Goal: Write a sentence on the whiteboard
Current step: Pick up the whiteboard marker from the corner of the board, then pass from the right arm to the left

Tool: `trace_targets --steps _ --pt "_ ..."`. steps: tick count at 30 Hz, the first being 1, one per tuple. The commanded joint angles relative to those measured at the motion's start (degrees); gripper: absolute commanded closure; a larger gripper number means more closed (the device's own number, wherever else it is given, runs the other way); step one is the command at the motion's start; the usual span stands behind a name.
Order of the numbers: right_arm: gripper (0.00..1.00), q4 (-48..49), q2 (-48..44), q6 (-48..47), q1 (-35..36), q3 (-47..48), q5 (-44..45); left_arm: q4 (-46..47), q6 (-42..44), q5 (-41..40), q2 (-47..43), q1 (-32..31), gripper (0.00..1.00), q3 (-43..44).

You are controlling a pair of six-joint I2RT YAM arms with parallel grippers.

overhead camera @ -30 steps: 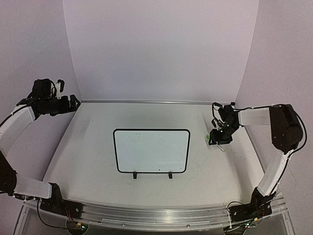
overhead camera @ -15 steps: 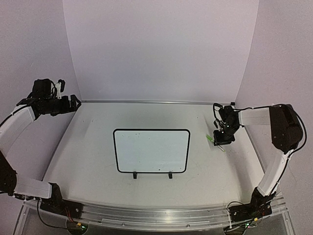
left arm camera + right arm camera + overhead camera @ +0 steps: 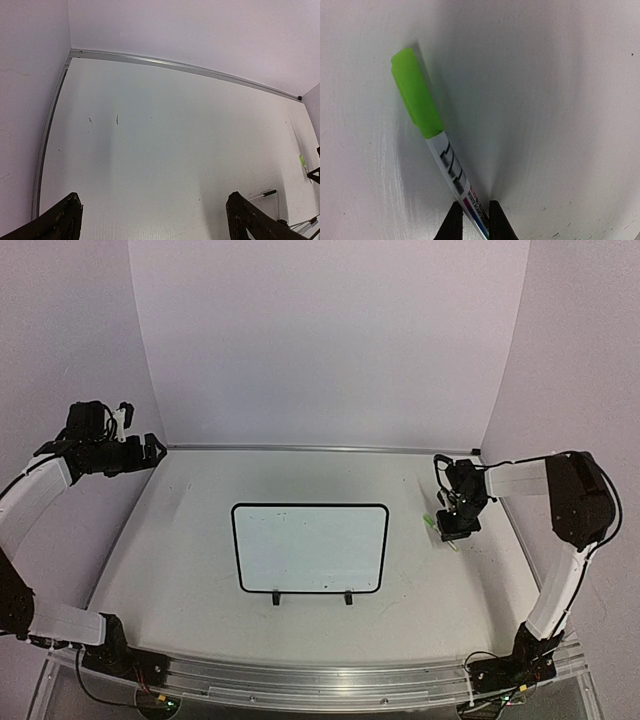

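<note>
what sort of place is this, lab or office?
Likely a lab robot cell: a left arm and right arm bolted to a white table, plain backdrop walls, a whiteboard and green-capped marker.

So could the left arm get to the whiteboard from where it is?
Probably yes: the left gripper hangs open over the table's far left, and nothing lies between it and the whiteboard.

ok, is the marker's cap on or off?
On. The green cap sits seated on the marker, whose barrel the right gripper pinches.
</note>
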Motion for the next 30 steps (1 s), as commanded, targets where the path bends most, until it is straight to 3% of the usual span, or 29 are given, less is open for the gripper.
trace_targets --steps 1,7,15,22,30 --pt "0.87 -1.07 1.52 -0.63 0.03 -0.17 1.65 1.09 -0.55 1.67 0.26 -0.11 0.01 0.3" --pt "1.0 -0.95 2.5 -0.9 0.24 -0.2 2.55 1.59 -1.09 3.83 0.96 -0.09 0.01 0.21" --pt "1.0 -0.72 -5.19 0.08 1.3 -0.15 4.45 2.35 -3.34 9.8 0.64 -0.76 0.02 1.03" --pt "1.0 -5.66 -21.37 -3.26 8.15 6.44 5.4 -4.06 -5.68 7.34 1.41 -12.38 0.02 9.41" --pt "1.0 -7.18 -31.59 -6.02 20.28 13.49 -11.24 2.11 -15.49 12.8 3.93 -27.45 0.03 13.12"
